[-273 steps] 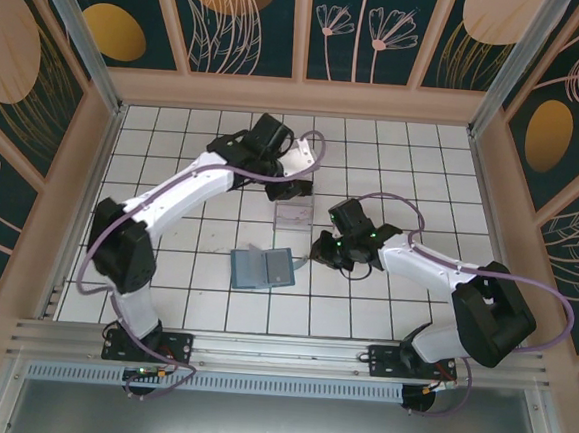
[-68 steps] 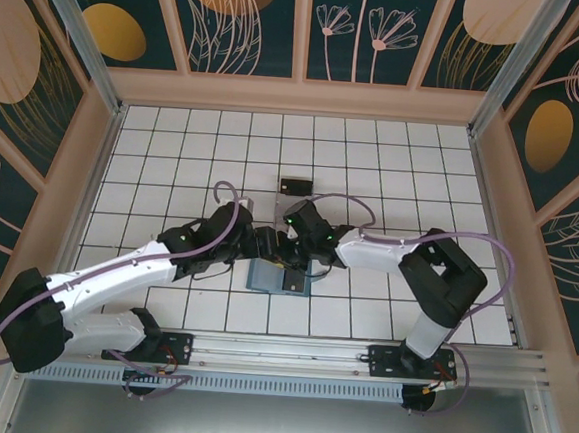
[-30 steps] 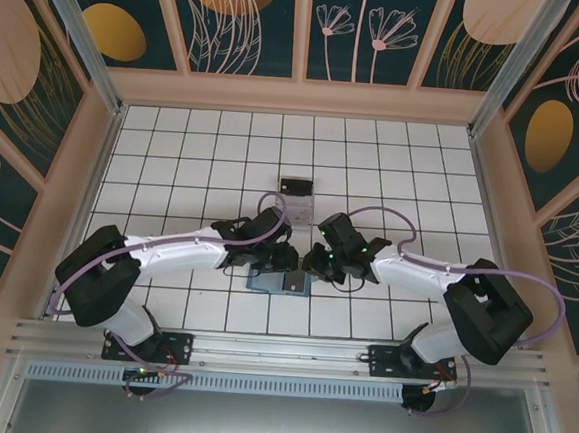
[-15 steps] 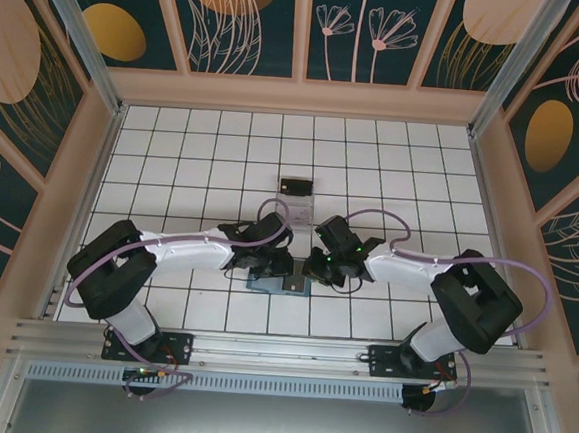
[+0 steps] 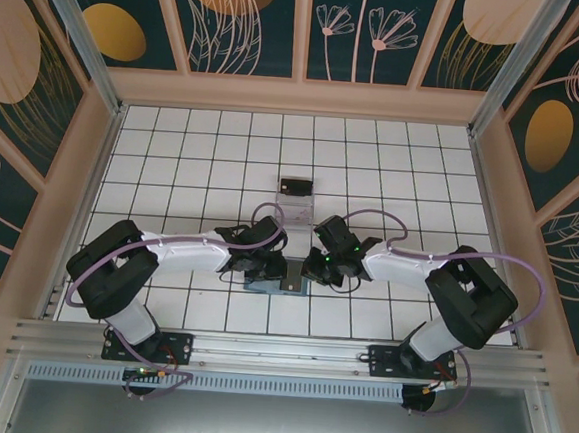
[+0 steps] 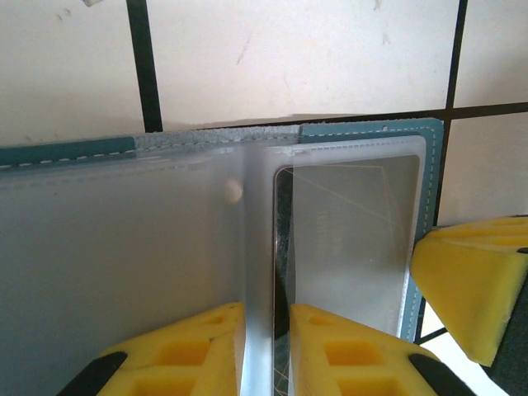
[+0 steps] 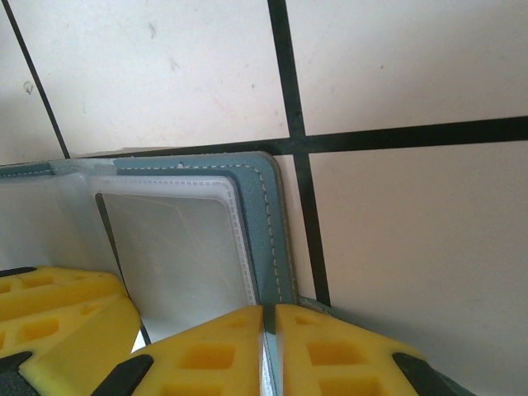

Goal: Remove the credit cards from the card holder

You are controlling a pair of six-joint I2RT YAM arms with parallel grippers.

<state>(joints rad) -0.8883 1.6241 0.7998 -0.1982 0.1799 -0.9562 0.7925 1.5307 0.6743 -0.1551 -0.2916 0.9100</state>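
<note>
The card holder (image 5: 264,286) lies open just on the near side of the clear box (image 5: 293,211), and a black card (image 5: 294,187) rests at the box's far end. The left gripper (image 6: 266,330) is almost closed and still closing over the holder's clear sleeve (image 6: 257,247). The right gripper (image 7: 269,330) is clamped on its teal edge.

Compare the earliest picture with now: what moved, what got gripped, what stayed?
The left pincer came back from the see-through box to the card holder and is now closing over its clear inner sleeve. The right pincer closed in and clamps the holder's right edge. A black card has appeared at the box's far end. The box stayed put.
</note>
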